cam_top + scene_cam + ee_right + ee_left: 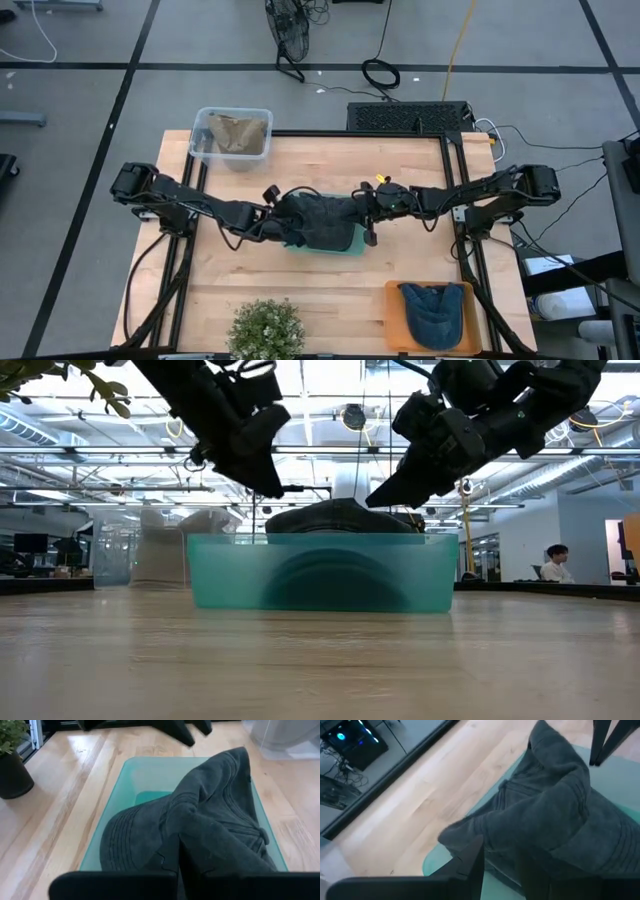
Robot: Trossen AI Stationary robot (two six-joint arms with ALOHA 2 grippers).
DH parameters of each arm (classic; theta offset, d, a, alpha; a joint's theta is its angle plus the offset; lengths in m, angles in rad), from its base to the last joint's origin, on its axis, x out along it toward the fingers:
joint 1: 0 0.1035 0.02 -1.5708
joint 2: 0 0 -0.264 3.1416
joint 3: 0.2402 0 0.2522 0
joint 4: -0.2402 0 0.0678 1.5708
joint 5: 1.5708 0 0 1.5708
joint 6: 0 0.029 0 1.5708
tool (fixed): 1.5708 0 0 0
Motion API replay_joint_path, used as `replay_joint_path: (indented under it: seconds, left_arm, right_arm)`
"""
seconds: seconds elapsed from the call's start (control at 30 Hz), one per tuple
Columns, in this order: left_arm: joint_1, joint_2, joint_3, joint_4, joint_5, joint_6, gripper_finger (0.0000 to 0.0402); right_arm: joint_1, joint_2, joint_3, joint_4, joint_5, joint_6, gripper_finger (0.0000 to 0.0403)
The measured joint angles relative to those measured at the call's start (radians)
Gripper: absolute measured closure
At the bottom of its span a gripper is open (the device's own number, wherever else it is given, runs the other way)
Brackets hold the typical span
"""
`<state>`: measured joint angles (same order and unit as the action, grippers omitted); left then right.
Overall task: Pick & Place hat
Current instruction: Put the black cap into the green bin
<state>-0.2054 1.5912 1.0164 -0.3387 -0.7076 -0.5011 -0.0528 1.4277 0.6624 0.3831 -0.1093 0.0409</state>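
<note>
A dark grey hat (320, 222) lies crumpled in a teal bin (345, 250) at the table's middle. In the low view its crown (340, 515) rises above the bin's rim (320, 540). My left gripper (277, 218) is at the hat's left end and my right gripper (366, 218) at its right end. Both slant down over the bin (265, 480) (385, 495), and only the right is shut on hat cloth. The wrist views show the hat (555, 805) (200, 820) bunched right in front of the fingers. My left gripper is part open at the hat's left end (495, 847), holding nothing, slanting down from the table's left. The hat sits in the bin. My right gripper pinches a fold at the hat's right end (182, 837), slanting down from the table's right; the cloth covers its fingertips.
A clear bin (232, 135) holding a tan thing stands at the far left corner. An orange tray (395, 325) with a blue hat (435, 312) lies at the near right. A potted plant (265, 330) is at the near edge. Bare wood surrounds the teal bin.
</note>
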Motion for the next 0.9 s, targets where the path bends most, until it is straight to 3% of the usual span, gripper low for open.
replay_joint_path:
  seconds: [0.47, 0.9]
  left_arm:
    - [0.021, 0.1, -0.001, -0.012, 0.106, -0.013, 0.0289]
    - [0.038, 0.11, 0.0, -0.01, 0.167, -0.065, 0.0289]
  right_arm:
    - [-0.002, 0.0, 0.0, -0.119, 0.002, -0.003, 0.0403]
    - [-0.038, 0.039, -0.041, -0.037, 0.002, -0.001, 0.0403]
